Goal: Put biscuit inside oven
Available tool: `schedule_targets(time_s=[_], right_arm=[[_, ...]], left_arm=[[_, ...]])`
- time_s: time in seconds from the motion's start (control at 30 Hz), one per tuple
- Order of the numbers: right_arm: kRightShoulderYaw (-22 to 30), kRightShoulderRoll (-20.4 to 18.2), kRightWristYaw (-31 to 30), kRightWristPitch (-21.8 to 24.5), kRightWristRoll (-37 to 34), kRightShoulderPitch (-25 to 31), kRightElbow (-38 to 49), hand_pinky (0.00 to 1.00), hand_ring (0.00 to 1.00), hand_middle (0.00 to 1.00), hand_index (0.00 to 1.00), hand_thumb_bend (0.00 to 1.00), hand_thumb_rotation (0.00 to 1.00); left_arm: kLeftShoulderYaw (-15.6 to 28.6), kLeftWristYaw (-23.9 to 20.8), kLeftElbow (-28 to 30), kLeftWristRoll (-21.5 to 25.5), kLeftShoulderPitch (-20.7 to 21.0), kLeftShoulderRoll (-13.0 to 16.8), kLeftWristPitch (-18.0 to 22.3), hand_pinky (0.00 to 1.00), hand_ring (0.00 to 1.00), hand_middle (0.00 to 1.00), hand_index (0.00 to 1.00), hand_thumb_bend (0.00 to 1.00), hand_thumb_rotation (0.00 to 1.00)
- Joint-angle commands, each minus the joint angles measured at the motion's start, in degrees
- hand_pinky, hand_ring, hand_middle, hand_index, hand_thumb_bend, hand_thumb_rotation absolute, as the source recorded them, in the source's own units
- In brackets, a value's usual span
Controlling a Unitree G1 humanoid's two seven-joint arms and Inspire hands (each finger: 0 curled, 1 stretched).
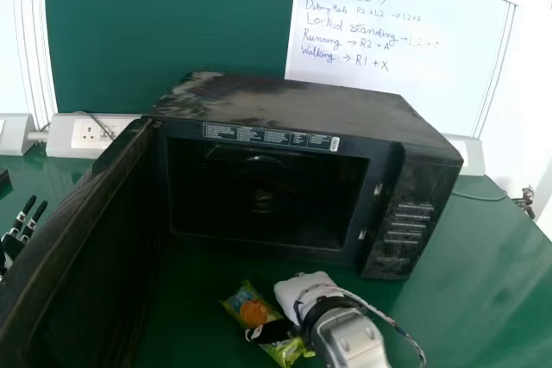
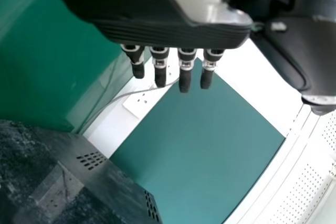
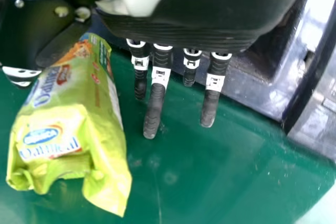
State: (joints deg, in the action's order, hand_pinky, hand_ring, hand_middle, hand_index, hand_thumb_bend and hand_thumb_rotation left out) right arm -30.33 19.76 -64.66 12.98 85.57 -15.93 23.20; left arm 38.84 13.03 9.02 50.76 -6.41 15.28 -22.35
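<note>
Biscuit packet point(image 1: 253, 310) lies on table point(image 1: 492, 252) before open microwave oven point(image 1: 285, 105), just left of my nearer right hand point(image 1: 306, 289), fingers straight, thumb over it, no grip, long axis slanting far-left to near-right; my left hand point(image 1: 12, 246), fingers straight, idles beyond the door point(image 1: 82, 226).

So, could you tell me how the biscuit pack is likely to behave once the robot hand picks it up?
The pack will probably give at its crumpled, loose end, while the fuller body should feel stiffer. Its shiny wrapper may slip in a loose grip. The printed picture suggests biscuits inside, so a hard squeeze could crack them.
</note>
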Motion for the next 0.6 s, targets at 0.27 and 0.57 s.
schedule_targets(time_s=[0.27,0.57], right_arm=[[-1.06,-0.85,2.11,-2.52,3.39,7.08,-0.51,0.66,0.79,0.85,0.85,0.72,0.18],[-1.15,-1.62,1.29,-4.49,3.69,7.5,-3.11,0.52,0.68,0.79,0.85,0.94,0.28]], left_arm=[[-0.53,-0.3,1.12,0.72,-0.09,-0.25,-0.16,0.85,0.91,0.92,0.97,0.84,0.25],[-0.52,-0.18,1.24,0.49,-0.12,-0.16,-0.02,0.86,0.91,0.93,0.97,0.83,0.26]])
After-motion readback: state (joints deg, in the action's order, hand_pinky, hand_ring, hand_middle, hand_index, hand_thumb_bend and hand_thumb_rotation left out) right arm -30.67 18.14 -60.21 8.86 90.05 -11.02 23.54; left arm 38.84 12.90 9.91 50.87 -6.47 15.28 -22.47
